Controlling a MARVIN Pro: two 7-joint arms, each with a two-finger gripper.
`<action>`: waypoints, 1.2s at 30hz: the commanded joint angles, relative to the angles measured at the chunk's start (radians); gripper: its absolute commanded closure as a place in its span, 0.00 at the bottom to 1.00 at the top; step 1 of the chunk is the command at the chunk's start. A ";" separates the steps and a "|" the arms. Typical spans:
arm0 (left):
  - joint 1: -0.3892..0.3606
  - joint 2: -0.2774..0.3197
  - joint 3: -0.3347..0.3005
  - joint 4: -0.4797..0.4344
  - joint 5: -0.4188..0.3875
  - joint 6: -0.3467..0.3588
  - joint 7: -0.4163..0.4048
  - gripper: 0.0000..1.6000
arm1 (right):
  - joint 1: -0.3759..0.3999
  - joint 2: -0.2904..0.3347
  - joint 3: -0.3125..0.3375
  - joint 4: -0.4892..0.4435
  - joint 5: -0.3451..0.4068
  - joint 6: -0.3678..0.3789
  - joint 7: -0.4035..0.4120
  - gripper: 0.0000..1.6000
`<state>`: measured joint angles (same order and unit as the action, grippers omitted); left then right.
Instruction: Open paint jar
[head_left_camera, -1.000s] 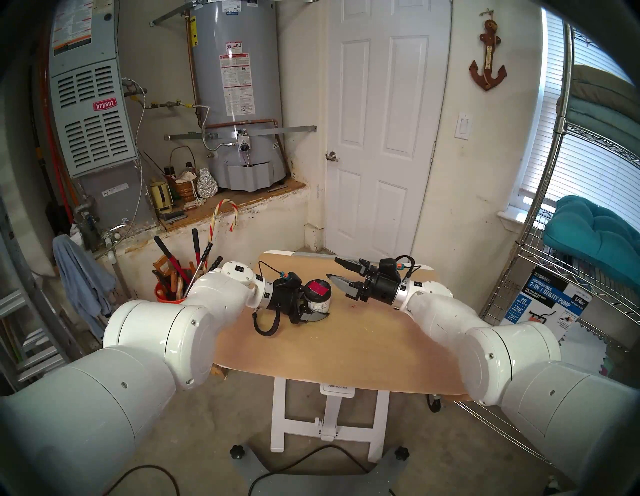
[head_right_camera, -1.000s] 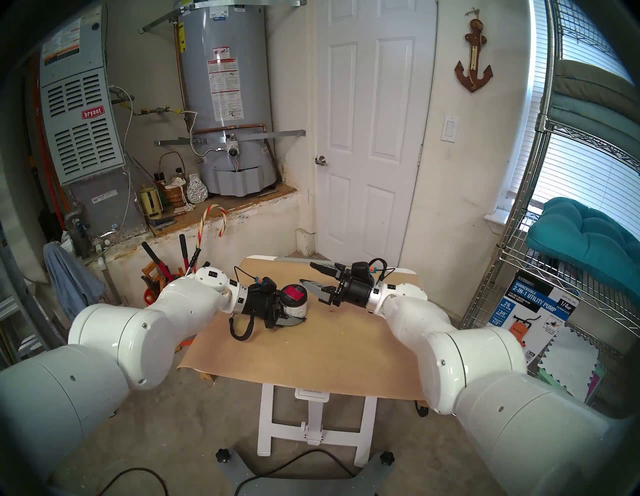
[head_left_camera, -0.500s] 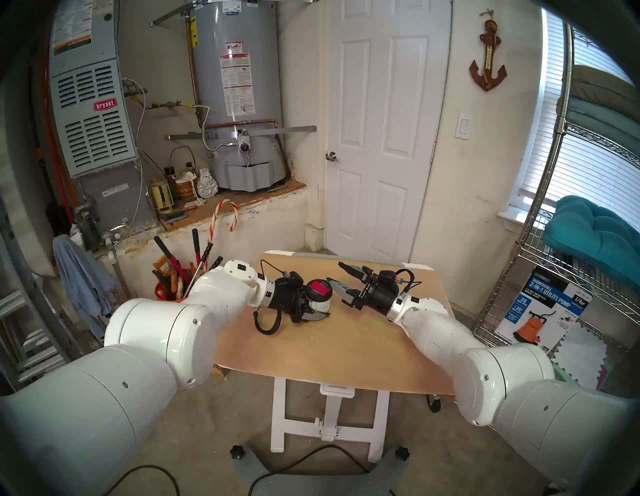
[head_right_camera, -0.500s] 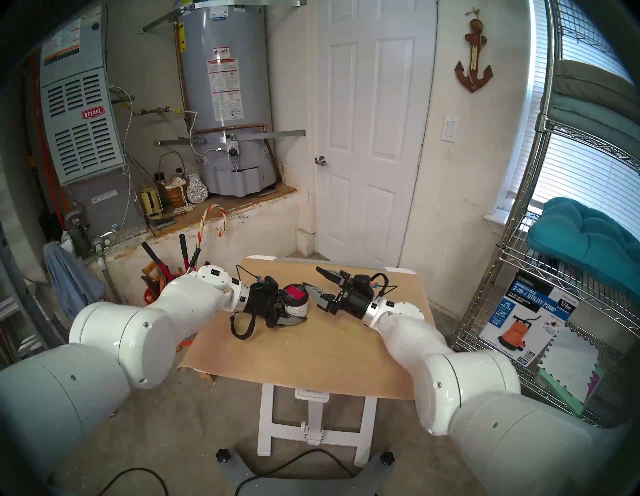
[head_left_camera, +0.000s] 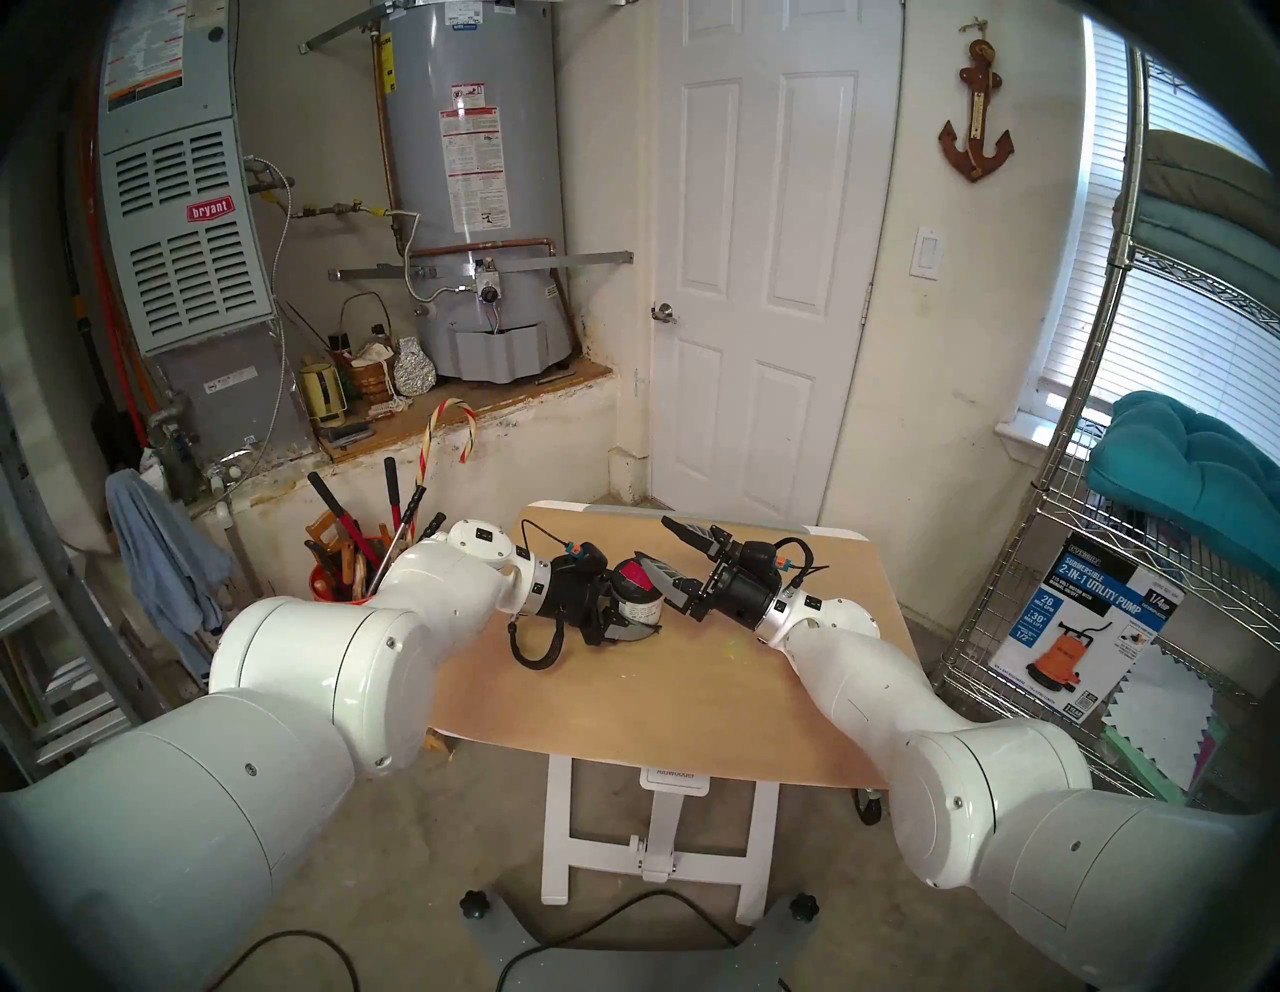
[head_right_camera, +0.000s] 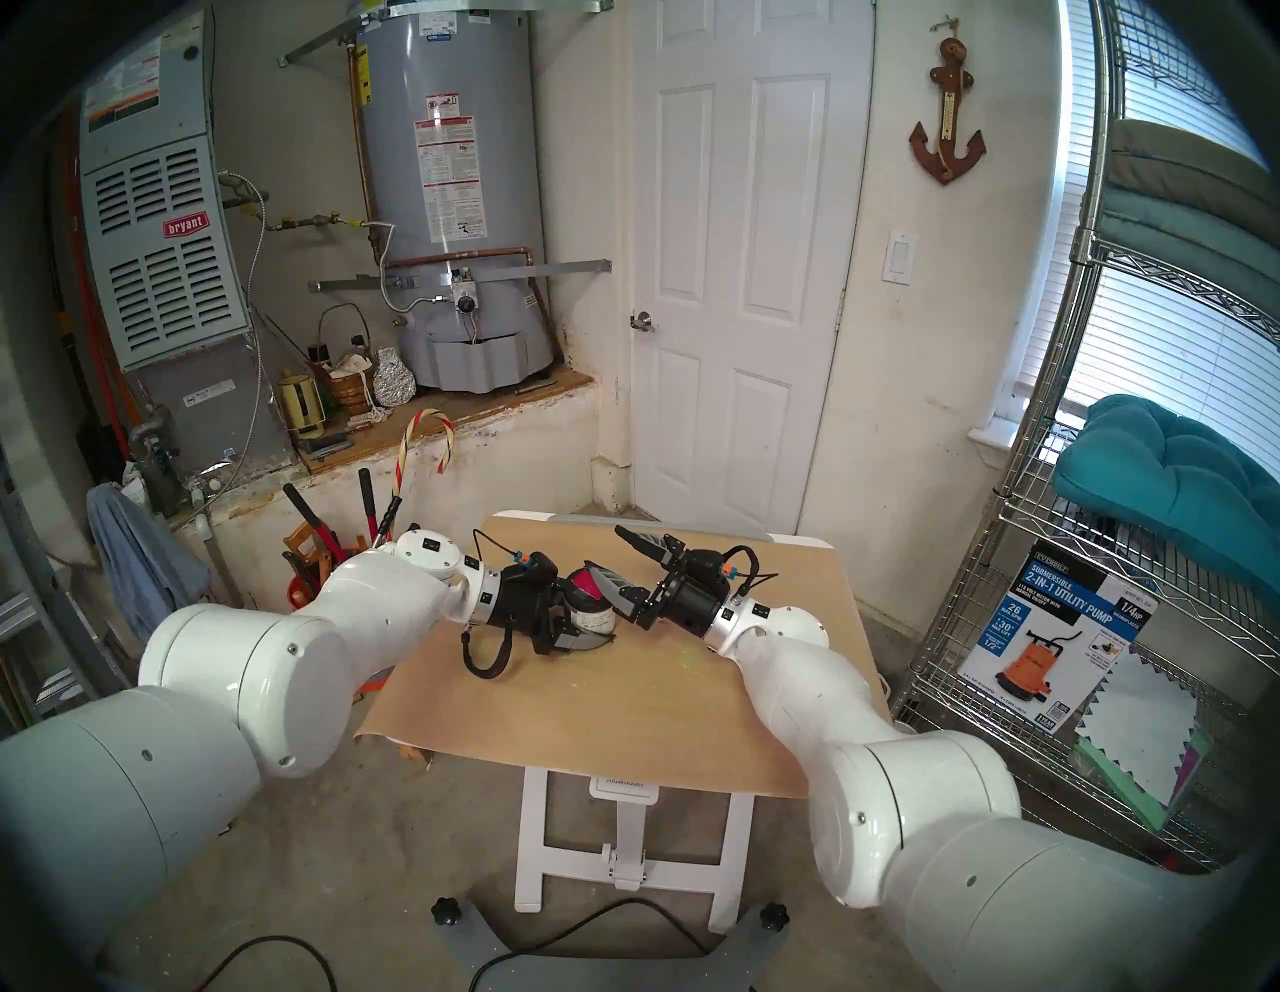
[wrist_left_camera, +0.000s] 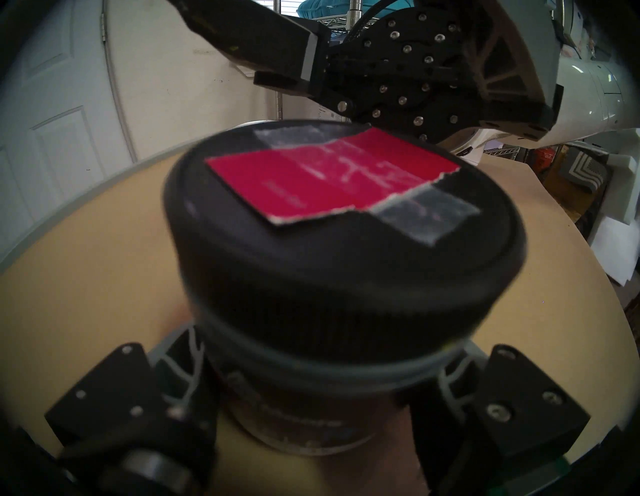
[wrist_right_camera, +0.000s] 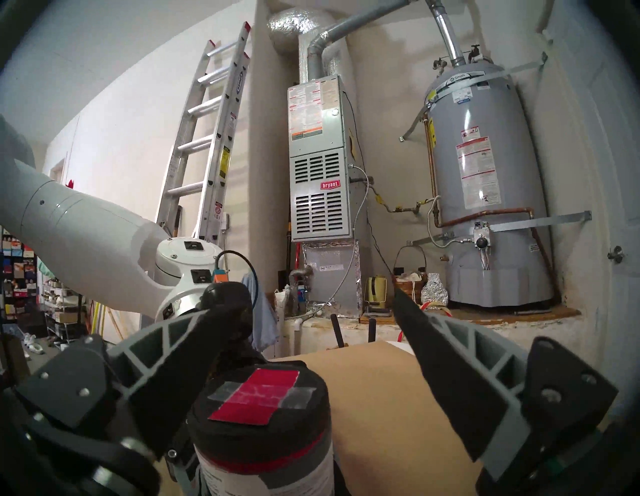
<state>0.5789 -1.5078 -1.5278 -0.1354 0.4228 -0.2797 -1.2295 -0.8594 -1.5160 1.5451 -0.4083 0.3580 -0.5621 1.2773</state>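
Observation:
The paint jar (head_left_camera: 641, 611) stands upright on the tan table (head_left_camera: 658, 700), its black lid (head_left_camera: 629, 578) carrying a taped red patch (wrist_left_camera: 329, 180). My left gripper (head_left_camera: 641, 620) is shut on the jar's labelled body below the lid; its fingers (wrist_left_camera: 183, 381) flank the jar (wrist_left_camera: 311, 415) in the left wrist view. My right gripper (head_left_camera: 654, 540) comes in from the right, open wide. Its near finger hangs over the lid's right part, and its far finger stands beyond the jar. In the right wrist view the lid (wrist_right_camera: 263, 391) sits low between the spread fingers (wrist_right_camera: 433, 346).
An orange bucket of tools (head_left_camera: 346, 561) stands left of the table. A wire shelf (head_left_camera: 1080, 554) with a pump box (head_left_camera: 1080, 609) is on the right. The water heater (head_left_camera: 478, 194), the furnace (head_left_camera: 180, 228) and a white door (head_left_camera: 762, 277) stand behind.
My right arm has swung left toward the jar, bringing its open gripper from beside the lid to partly over it. The left gripper and the jar have not moved.

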 joint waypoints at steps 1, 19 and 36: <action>-0.006 0.002 -0.005 -0.005 -0.005 -0.006 0.004 1.00 | -0.014 0.016 0.002 -0.111 0.007 -0.009 0.032 0.00; -0.006 0.003 -0.014 -0.005 -0.003 -0.015 0.009 1.00 | -0.026 0.060 -0.056 -0.346 -0.065 0.075 -0.017 0.00; -0.008 0.005 -0.019 -0.005 -0.002 -0.026 0.010 1.00 | -0.088 0.175 -0.100 -0.583 -0.230 0.407 -0.055 0.00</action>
<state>0.5864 -1.5075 -1.5457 -0.1340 0.4213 -0.3049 -1.2172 -0.9230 -1.3738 1.4546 -0.8909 0.1496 -0.2557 1.2354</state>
